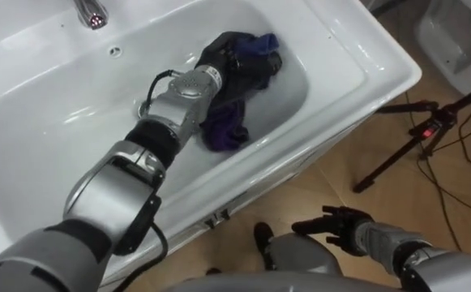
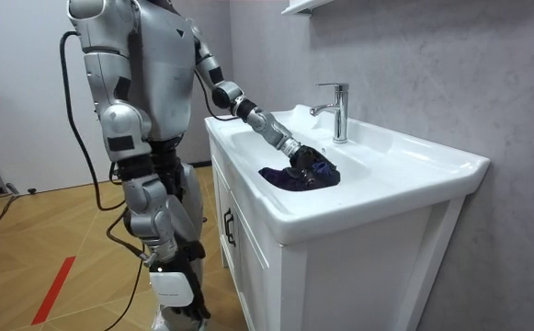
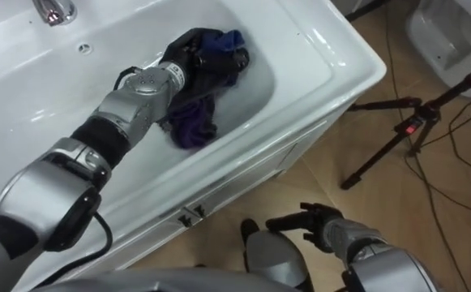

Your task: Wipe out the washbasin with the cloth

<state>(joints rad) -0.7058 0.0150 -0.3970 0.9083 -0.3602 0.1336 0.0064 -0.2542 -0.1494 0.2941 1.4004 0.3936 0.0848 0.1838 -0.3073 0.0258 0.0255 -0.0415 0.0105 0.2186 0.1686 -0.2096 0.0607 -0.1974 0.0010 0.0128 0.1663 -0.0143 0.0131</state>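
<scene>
Down low, the right hand (image 1: 342, 225) hangs beside the robot with its fingers loose. It's idle, probably because wiping only takes one arm. The left hand (image 1: 223, 55) reaches down into the basin (image 1: 365, 73) and sits on a dark purple cloth (image 1: 225, 130) at the bowl's right end, well away from the tap (image 1: 89, 12). Its fingers are buried in the folds, so I can't tell if it's gripping or just pressing. The cloth is bunched up, and its long side trails from the hand back toward the front rim.

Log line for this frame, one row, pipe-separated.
left hand: on dark purple cloth inside white ceramic basin | right hand: open, low before white cabinet | stance: standing at basin
</scene>
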